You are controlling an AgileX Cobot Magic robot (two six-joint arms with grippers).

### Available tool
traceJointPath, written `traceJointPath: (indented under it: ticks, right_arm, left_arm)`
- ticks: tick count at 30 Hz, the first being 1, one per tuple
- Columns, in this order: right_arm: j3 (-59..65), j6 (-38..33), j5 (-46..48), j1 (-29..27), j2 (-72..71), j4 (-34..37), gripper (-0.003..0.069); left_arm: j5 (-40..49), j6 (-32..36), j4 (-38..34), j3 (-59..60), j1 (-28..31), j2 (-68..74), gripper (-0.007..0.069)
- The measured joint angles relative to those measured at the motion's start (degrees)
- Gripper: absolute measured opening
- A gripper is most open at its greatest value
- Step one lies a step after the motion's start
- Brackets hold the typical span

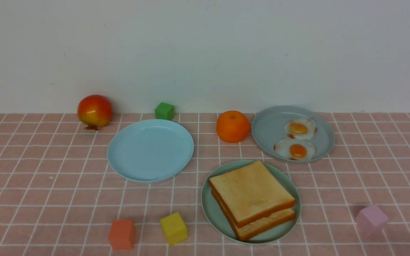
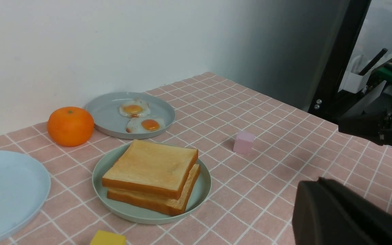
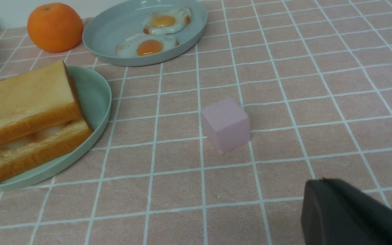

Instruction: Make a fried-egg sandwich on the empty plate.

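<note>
Two thick toast slices lie stacked on the mint-green plate (image 1: 208,209), the upper slice (image 1: 249,188) skewed over the lower one (image 1: 265,225). In the right wrist view a pale layer (image 3: 44,133) shows between the slices; I cannot tell if it is an egg. Two fried eggs (image 1: 299,128) (image 1: 295,149) lie on the grey-blue plate (image 1: 269,128) behind. Neither arm shows in the front view. My left gripper (image 2: 318,182) is shut and holds nothing, off to the side of the toast. My right gripper (image 3: 323,182) is also shut with nothing in it, near the pink cube (image 3: 226,124).
A sky-blue plate (image 1: 150,149) with nothing on it lies left of centre. An orange (image 1: 232,126), a red fruit (image 1: 94,111) and a green cube (image 1: 164,111) stand along the back. A yellow cube (image 1: 173,228) and an orange-red cube (image 1: 121,234) sit at the front.
</note>
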Motion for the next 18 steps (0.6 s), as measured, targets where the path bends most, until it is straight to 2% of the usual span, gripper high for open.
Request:
traceJointPath:
  ticks: [12,15,17,18]
  right_arm:
    - [0.00,0.00,0.00,0.00,0.00,-0.04,0.0012]
    - [0.00,0.00,0.00,0.00,0.00,-0.04,0.0015]
    - [0.00,0.00,0.00,0.00,0.00,-0.04,0.0015]
    - [0.00,0.00,0.00,0.00,0.00,-0.04,0.0015]
  left_arm:
    - [0.00,0.00,0.57,0.00,0.00,0.00,0.0013]
    - [0.08,0.00,6.27,0.00,0.25,0.00,0.0013]
    - [0.39,0.00,11.64,0.00,2.50,0.00,0.0013]
    - [0.46,0.00,12.11,0.00,2.88,0.00,0.0013]
